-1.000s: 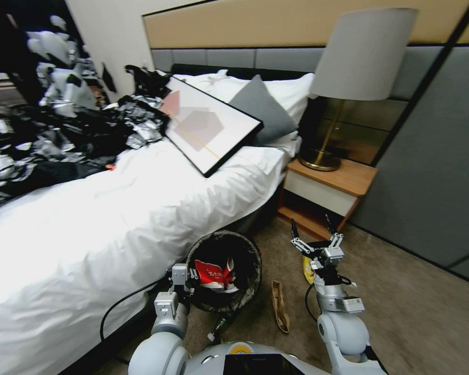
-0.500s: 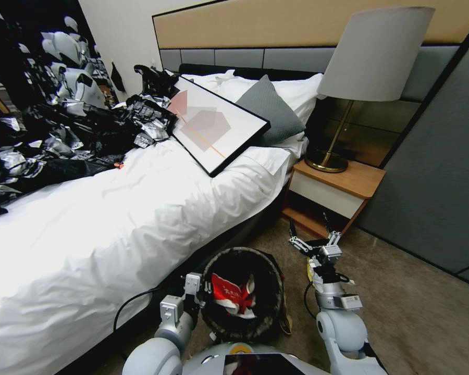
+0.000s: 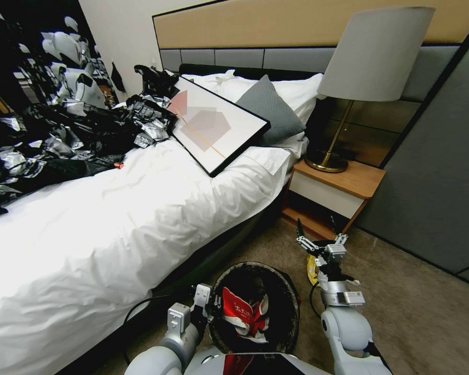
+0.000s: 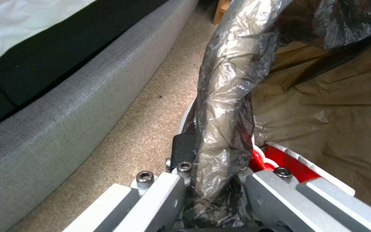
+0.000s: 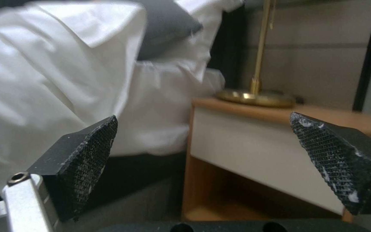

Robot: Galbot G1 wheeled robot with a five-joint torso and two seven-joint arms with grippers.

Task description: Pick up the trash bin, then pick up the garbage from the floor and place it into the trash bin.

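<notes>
- Bedroom floor, beige carpet [image 3: 401,312] between the bed [image 3: 114,224] and a nightstand [image 3: 338,190] with a lamp [image 3: 372,57] on it
- bin [image 3: 286,291] sits low and close in front of the robot, beside the bed, red-and-white wrapper [image 3: 242,315] already inside
- left gripper [image 4: 213,180] has its jaws clamped on the bin's bagged rim, so the bin looks held
- right gripper [image 3: 322,240] hovers over the floor near the nightstand, jaws wide apart, holding nothing
- something yellow [image 3: 310,265] lies on the carpet just below it, probably the peel
- my take: keep the bin level and near, drop the right gripper straight down over the yellow bit before closing
</notes>
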